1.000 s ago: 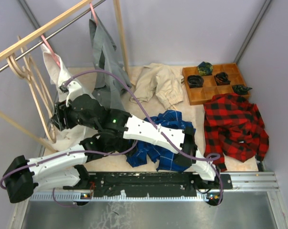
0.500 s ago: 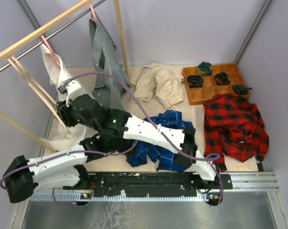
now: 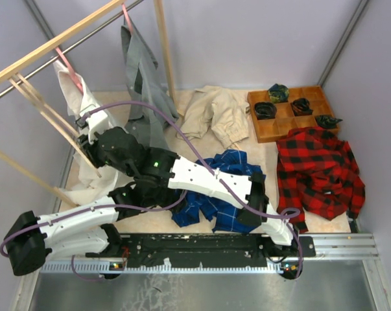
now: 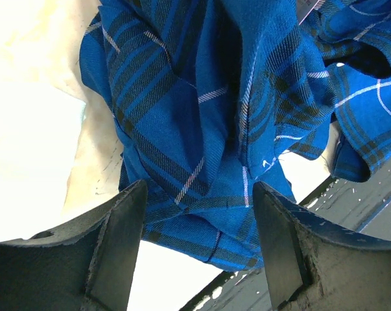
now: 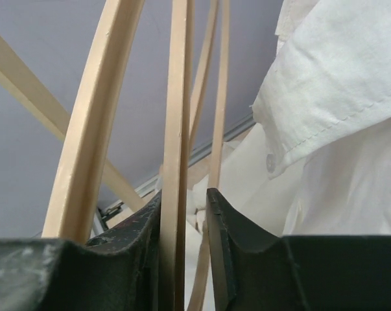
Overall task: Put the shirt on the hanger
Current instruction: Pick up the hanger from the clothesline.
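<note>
Right fingers (image 5: 237, 259) are a little apart around thin bars of the pale beige wooden clothes hanger (image 5: 177, 162), up at the left under the metal rail (image 3: 98, 31). Left fingers (image 4: 117, 246) are spread wide with nothing pinched, hanging over the royal-blue white-checked button shirt (image 4: 201, 129). That shirt lies crumpled on the bench (image 3: 268, 155) at the near middle, well apart from the hanger and not on it yet.

Risks, as judgement:
- The bars are thin and smooth and not firmly pinched yet, so they may twist or slide between the fingers when pulled.
- More beige bars stand just beside the fingers in the right wrist view. They could tangle or come along.
- The hook is not visible, so I cannot tell whether it is off the rail. A snag there would jerk the hanger loose.
- The white hanging shirt (image 5: 338, 129) is just beside the fingers, and its cloth could catch.
- The left fingers are over a bunched heap and would likely take several layers, not the collar.

Counts:
- blue shirt: 1
- red-and-black plaid shirt (image 3: 318, 172): 1
- cream garment (image 3: 211, 113) on the bench: 1
- grey hanging garment (image 3: 140, 71): 1
- white shirt: 1
- pink hangers (image 3: 69, 65): 2
- beige hangers: cannot tell, the bars overlap
- wooden tray (image 3: 286, 129): 1
- dark rolled bundles (image 3: 265, 110) in it: 4
</note>
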Robot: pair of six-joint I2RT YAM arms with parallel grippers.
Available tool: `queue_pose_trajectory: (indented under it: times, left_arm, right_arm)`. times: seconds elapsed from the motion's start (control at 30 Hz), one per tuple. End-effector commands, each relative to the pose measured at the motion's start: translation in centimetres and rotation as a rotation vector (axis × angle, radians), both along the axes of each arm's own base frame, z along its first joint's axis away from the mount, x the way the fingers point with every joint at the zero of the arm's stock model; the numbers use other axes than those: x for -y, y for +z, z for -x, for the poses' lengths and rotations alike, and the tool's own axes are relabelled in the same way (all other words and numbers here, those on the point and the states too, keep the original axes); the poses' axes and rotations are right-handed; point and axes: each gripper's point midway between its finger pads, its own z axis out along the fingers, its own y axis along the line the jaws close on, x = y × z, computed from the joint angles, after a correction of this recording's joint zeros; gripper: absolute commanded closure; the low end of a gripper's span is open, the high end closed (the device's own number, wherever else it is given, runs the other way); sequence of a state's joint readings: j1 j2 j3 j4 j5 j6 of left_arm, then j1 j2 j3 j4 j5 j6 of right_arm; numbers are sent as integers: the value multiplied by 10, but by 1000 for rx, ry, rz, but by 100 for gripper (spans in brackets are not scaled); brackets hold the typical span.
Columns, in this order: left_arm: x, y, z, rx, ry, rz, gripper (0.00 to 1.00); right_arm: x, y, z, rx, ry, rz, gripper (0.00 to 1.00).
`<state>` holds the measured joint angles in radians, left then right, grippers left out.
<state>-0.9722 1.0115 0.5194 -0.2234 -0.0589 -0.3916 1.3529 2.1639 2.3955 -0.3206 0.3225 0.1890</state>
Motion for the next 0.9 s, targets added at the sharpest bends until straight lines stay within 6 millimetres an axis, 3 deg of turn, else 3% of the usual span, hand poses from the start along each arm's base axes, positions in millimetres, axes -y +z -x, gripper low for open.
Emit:
queue_pose_trajectory:
  times: [0.0, 0.07, 0.13, 0.3, 0.67, 0.77, 0.87]
  left_arm:
    - [2, -1, 1, -8, -1, 18, 28]
    - [2, -1, 1, -10, -2, 17, 28]
    - [2, -2, 1, -13, -2, 14, 28]
    - [3, -2, 1, -15, -5, 15, 28]
    - [0, 2, 4, -16, 2, 24, 28]
    - [-2, 6, 3, -10, 12, 29, 28]
    - [-5, 8, 4, -10, 27, 33, 28]
  right_arm:
    - [28, 68, 1, 89, -32, -117, 64]
    - [30, 70, 2, 91, -36, -127, 56]
    - [32, 71, 1, 90, -44, -136, 55]
    - [33, 67, -1, 95, -55, -125, 70]
    - [23, 56, -4, 147, -16, -105, 85]
    - [23, 57, -10, 154, -36, -126, 98]
    - [24, 56, -19, 177, -63, -142, 100]
